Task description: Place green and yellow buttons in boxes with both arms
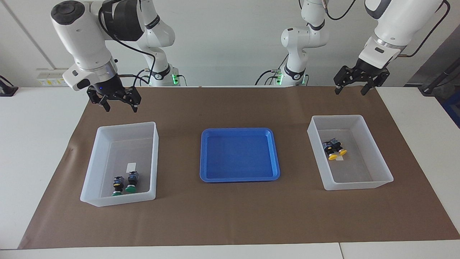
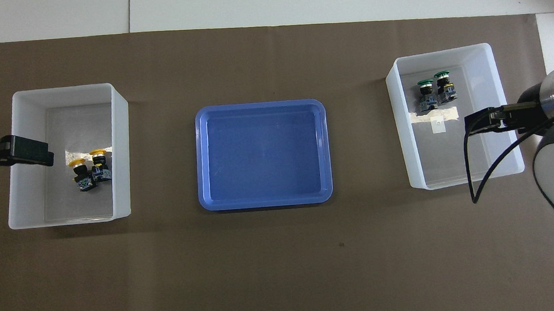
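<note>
Both claws hang released and empty: left claw [image 1: 349,89] above the yellow buttons' [image 1: 335,150] box [image 1: 373,151], right claw [image 1: 120,106] above the green buttons' [image 1: 125,183] box [image 1: 152,158]. I judge the job done; only risk is clipping a wall.

A shallow blue tray [image 1: 239,176] sits at the middle of a brown paper sheet [image 1: 230,216] that covers most of the white surface [image 1: 32,151]. Nothing lies in the tray. A white wall [image 1: 230,43] rises at the robots' end.
</note>
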You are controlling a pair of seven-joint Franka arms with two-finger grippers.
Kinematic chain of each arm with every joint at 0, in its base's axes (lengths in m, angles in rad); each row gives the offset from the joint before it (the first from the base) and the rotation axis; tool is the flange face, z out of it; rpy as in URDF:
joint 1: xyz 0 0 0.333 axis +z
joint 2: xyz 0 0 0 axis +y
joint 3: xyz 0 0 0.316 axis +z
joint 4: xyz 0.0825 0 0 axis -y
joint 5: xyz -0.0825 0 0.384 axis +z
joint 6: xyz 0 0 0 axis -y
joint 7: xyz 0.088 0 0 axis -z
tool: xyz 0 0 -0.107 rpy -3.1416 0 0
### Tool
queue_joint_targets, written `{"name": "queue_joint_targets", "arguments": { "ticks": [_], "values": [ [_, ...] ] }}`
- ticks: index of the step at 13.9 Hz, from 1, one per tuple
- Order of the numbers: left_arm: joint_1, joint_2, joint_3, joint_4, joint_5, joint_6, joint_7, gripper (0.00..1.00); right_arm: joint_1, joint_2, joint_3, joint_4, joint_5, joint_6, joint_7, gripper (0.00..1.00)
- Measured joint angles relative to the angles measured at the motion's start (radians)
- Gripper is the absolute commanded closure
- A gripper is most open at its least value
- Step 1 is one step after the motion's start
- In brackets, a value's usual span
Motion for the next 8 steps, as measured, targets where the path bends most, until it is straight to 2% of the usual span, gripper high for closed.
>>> {"name": "queue_joint_targets", "arguments": {
  "ticks": [8],
  "values": [
    [0.000,0.000,0.000,0.000,0.022,-0.015,0.000,0.00,0.001,-0.003,0.007,-0.010,0.000,0.000,-0.015,0.00]
  ]
}}
